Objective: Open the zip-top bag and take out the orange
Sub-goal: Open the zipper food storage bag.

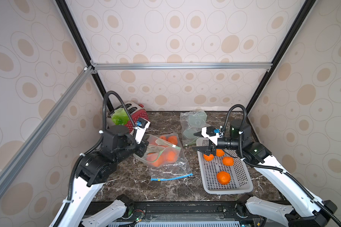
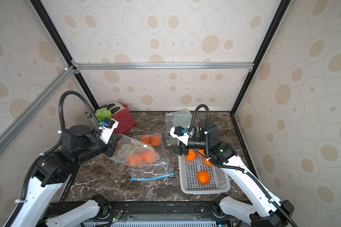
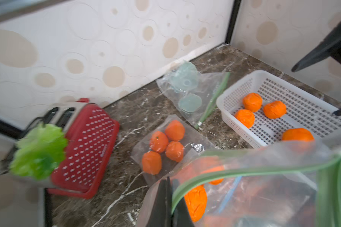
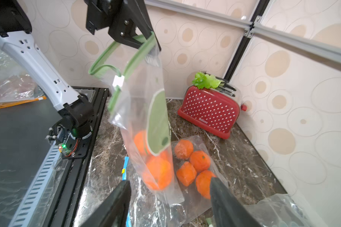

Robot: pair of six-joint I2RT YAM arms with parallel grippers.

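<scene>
Partly beneath zip-top bag [image 4: 140,110], blue-zip bag [image 1: 171,173]

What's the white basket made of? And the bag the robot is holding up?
The basket looks like white moulded plastic, matte, with rows of small holes punched through it. The bag seems to be thin clear plastic film, glossy and crinkled; the oranges show right through it.

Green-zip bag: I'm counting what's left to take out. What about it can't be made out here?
- How many oranges the green-zip bag holds: right wrist view, overlapping, blurred, partly behind the green label.
- Bag's bottom: left wrist view, cut off by the frame edge.
- The left gripper fingertips: both top views, blurred against the bag.
</scene>
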